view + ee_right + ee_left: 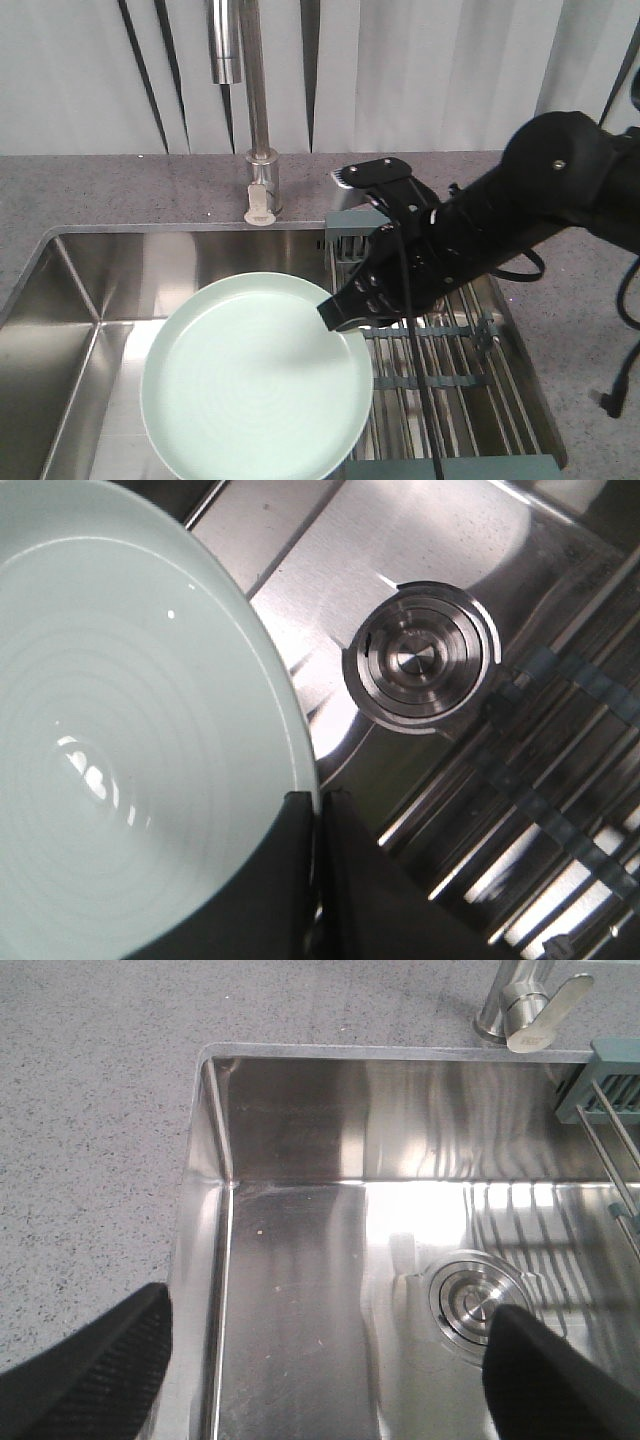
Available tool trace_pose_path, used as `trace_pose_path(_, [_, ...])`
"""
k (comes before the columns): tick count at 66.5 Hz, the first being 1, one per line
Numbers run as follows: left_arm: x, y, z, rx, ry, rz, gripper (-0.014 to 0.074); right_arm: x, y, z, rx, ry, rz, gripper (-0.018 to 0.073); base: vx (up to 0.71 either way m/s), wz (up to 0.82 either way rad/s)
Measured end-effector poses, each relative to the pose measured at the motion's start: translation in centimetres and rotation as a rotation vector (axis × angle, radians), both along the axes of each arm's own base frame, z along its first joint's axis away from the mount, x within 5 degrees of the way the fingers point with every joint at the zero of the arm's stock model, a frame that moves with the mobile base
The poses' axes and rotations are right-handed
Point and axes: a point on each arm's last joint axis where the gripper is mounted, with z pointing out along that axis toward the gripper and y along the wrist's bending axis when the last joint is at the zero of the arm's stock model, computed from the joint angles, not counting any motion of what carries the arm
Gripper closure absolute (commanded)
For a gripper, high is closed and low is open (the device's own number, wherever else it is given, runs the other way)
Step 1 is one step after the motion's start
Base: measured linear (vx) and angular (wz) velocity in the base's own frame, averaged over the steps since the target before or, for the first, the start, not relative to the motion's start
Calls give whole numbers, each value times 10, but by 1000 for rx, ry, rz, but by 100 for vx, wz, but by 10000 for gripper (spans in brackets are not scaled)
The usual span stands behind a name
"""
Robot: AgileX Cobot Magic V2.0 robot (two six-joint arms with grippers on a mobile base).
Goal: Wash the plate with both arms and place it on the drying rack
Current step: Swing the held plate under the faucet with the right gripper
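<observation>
A speckled grey countertop (120, 190) runs round a steel sink (60, 320), with a tall chrome tap (258, 100) behind it and a pale panelled wall (420, 70) split by dark slits. The mint-green plate (255, 375) sits face up over the basin, its right edge just beside the drying rack (455, 378) laid across the sink's right end. The right gripper (318, 798) is pinched on the plate's rim, above the round drain (418, 660). The left gripper (330, 1350) hangs over the sink's left corner, fingers (90, 1370) spread wide, holding nothing.
</observation>
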Motion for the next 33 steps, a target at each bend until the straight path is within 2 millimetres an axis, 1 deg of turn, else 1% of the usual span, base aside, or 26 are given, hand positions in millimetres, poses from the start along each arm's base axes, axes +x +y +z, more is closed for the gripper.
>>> trace_pose_path(6, [0,0,0,0,0,0,11,7,17,1,-9,-9,22,561,0,0])
trace_pose_path(13, [0,0,0,0,0,0,11,21,34,4,-16,-20,36,561,0,0])
trace_pose_path(20, [0,0,0,0,0,0,11,36,44,2,-26,-14,46,561,0,0])
trace_pose_path(33, [0,0,0,0,0,0,11,62,58,8,-26,-47,46,561,0,0])
